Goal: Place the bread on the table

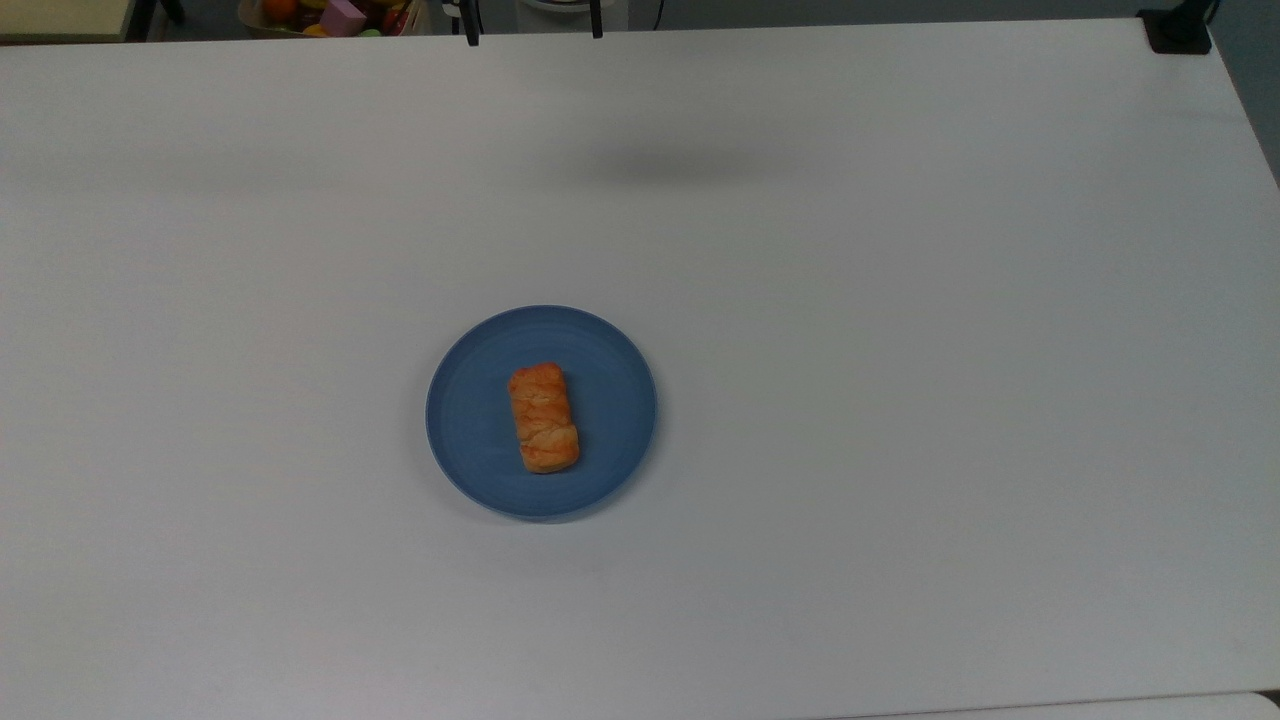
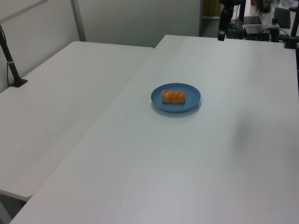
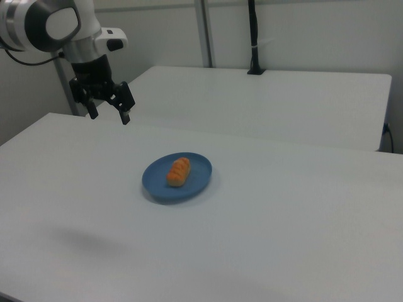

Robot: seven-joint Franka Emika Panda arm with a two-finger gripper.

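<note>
White table (image 1: 900, 400) takes up most of the scene, smooth and bare apart from one plate; a second white table (image 3: 283, 100) butts against it, seen on the left view's left and behind in the right view. Franka arm (image 3: 56, 25) hangs high at the right view's upper left, well apart from the plate and above the tabletop, casting a soft shadow on the surface. Round blue plate (image 1: 470, 420) sits flat near the middle of the table, a bit toward the top view's left. Gripper (image 3: 108, 112) points down, two dark fingers spread apart with nothing between them, so open and empty. Fingertips also poke in at the top view's upper edge (image 1: 532, 30). Bread (image 1: 543, 417), small golden-orange flaky roll, lies on its side at the plate's centre, long axis roughly up-down in the top view, touching only the plate. Progress: nothing done as far as the layout shows; bread on the plate, not on the table, and no contact with the gripper. Left to do, by my read: travel over and down to the roll, close across its short width, lift it off the plate, set it on bare tabletop beside the plate, release.
</note>
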